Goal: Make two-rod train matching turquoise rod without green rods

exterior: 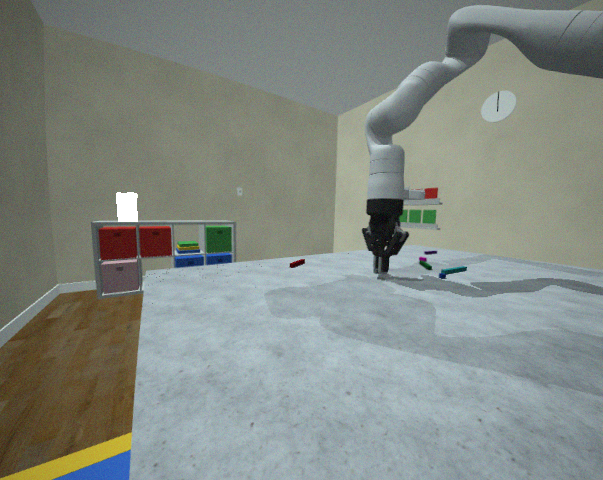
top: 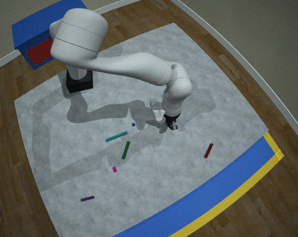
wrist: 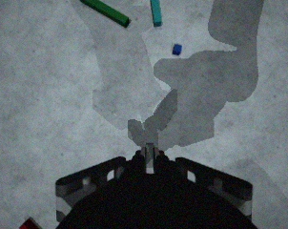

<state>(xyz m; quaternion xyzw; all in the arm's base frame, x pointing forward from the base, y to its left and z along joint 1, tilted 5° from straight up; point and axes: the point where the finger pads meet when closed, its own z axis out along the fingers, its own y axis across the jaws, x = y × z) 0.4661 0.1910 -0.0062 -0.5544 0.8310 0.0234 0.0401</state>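
My gripper is shut on a small grey rod, held upright just above the grey mat. The turquoise rod lies to the left of the gripper, with the green rod close beside it. The red rod lies alone to the right of the gripper. A blue cube rod sits near the turquoise rod's far end. A magenta rod and a purple rod lie farther towards the front left.
The arm's black base stands at the mat's back left. A blue box with a red face sits behind it. A blue and yellow floor stripe borders the mat's front right. A shelf with coloured bins stands by the far wall.
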